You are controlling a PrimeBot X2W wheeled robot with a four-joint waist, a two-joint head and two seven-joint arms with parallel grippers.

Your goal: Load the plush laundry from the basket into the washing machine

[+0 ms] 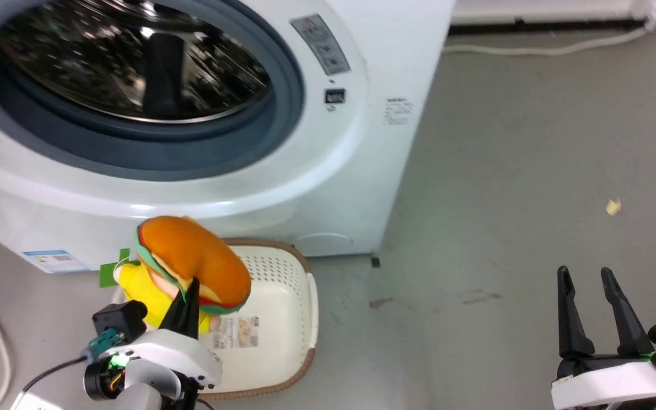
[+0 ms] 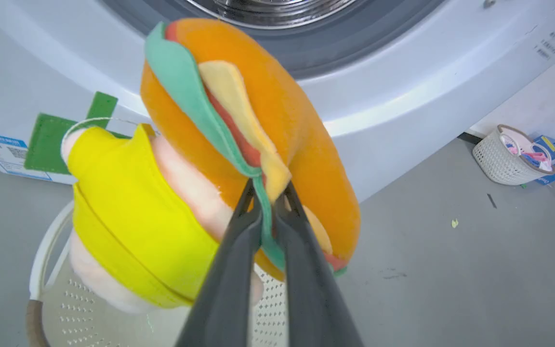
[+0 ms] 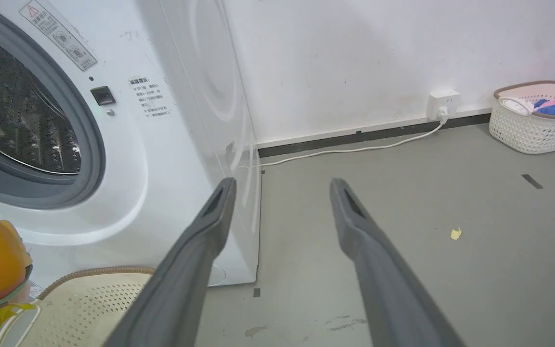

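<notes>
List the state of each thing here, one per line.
washing machine, open; visible part of drum empty.
basket, upright, visible inside bare.
plush laundry, held up over the basket.
left gripper, jaws shut on plush laundry.
right gripper, jaws open, empty.
far basket, holding clothes.

Left gripper [image 1: 187, 293] at lower left, fingers pointing up and pinched together on a fold of the plush laundry [image 1: 191, 262]. Pale wrist just below it, cable trailing off. Right gripper [image 1: 585, 273] at lower right, fingers upright, spread apart, nothing between them. White wrist at the frame bottom.
</notes>
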